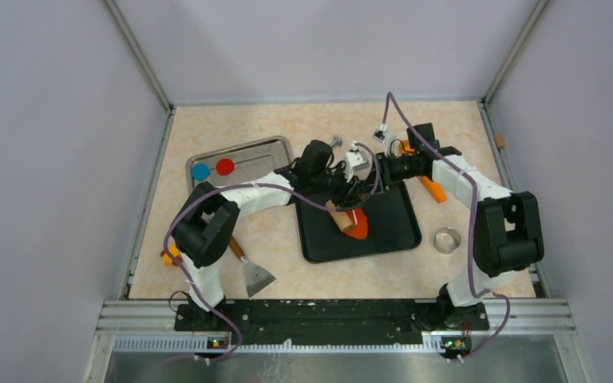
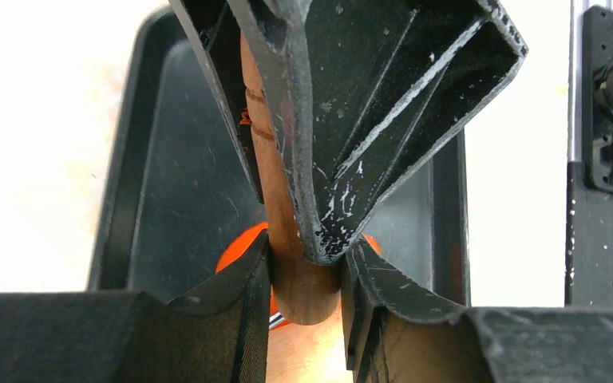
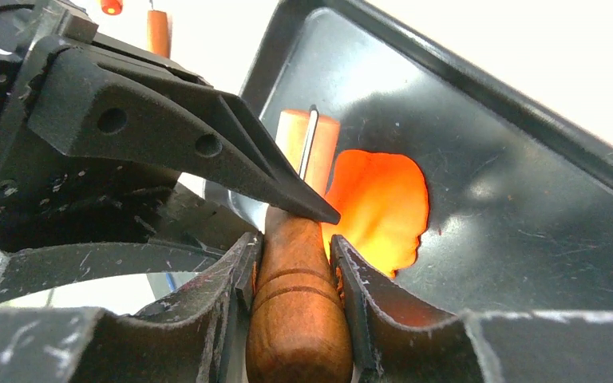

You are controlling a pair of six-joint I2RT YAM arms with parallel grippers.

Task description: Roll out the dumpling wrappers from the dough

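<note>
Your left end effector (image 2: 303,267) is clenched on rolling pin (image 3: 295,327). Your right end effector (image 3: 295,259) grips same pin, fingers pressing either side of dark brown wooden handle. Pin: turned grooves near grip, paler orange-tan far end, lying across dough (image 3: 383,203). Dough: bright orange, pressed flat, ragged uneven outline, on floor of black tray (image 3: 527,223) at mid worktop (image 1: 287,120). Most of your dough shows to one side of pin.

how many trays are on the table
2. A silver tray sits at the back left. A black tray lies in the centre, with the orange dough on it. No others show.
</note>
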